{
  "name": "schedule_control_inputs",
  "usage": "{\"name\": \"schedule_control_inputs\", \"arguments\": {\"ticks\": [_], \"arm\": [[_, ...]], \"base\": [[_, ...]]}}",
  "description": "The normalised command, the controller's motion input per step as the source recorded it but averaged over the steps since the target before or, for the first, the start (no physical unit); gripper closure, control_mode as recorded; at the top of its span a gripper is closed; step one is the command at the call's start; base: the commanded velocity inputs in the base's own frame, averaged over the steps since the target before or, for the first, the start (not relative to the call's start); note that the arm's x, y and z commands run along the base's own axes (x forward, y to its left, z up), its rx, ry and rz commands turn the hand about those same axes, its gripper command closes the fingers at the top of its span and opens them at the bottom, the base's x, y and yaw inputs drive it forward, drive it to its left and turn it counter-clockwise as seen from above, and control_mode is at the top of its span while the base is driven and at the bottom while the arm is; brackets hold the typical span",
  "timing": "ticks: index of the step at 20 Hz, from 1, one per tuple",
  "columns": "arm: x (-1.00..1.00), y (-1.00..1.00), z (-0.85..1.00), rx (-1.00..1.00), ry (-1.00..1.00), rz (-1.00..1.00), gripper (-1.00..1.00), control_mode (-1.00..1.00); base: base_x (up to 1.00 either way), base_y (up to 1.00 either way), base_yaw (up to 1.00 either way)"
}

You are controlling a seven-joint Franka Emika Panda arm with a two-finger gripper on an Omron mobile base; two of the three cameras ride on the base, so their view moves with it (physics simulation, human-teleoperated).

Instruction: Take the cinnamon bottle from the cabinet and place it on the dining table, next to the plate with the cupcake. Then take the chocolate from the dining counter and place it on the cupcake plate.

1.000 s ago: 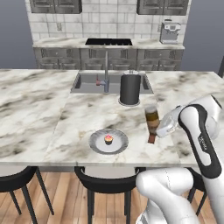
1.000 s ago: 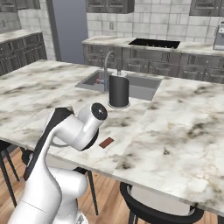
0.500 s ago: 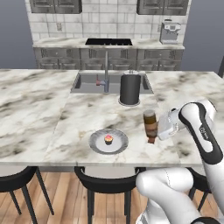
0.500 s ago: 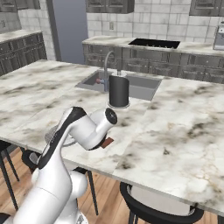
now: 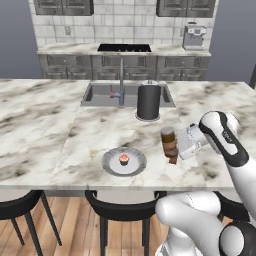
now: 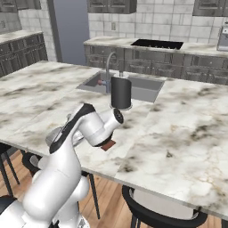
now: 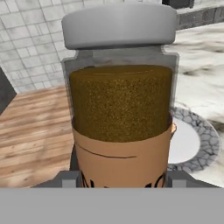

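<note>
Hand view: cinnamon bottle (image 7: 120,105) upright, amber-brown contents, pale lid, clamped in pincer (image 7: 119,179).

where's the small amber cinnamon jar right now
In the left base view the small amber-brown cinnamon jar stands upright in the gripper, right of the round grey plate with the pink-frosted cupcake, over the white marble island top.

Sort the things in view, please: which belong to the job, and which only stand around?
Job: amber-brown cinnamon jar with pale lid, round grey plate, pink-frosted cupcake, reddish-brown chocolate bar, white marble island top.
Around: tall black cylinder, sink faucet.
</note>
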Motion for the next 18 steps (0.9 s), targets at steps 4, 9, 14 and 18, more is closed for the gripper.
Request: {"name": "schedule_control_inputs", "arguments": {"ticks": [4,9,14,18], "arm": [[0.19,-0.01,-0.28,0.0,0.01,0.02,1.0,-1.0],[0.13,0.0,-0.31,-0.01,0.0,0.0,1.0,-1.0],[0.26,0.01,-0.28,0.0,-0.02,0.0,1.0,-1.0],[0.39,0.0,-0.2,0.0,0.0,0.0,1.0,-1.0]], "base": [[0.0,0.0,0.0],[0.0,0.0,0.0],[0.0,0.0,0.0],[0.0,0.0,0.0]]}}
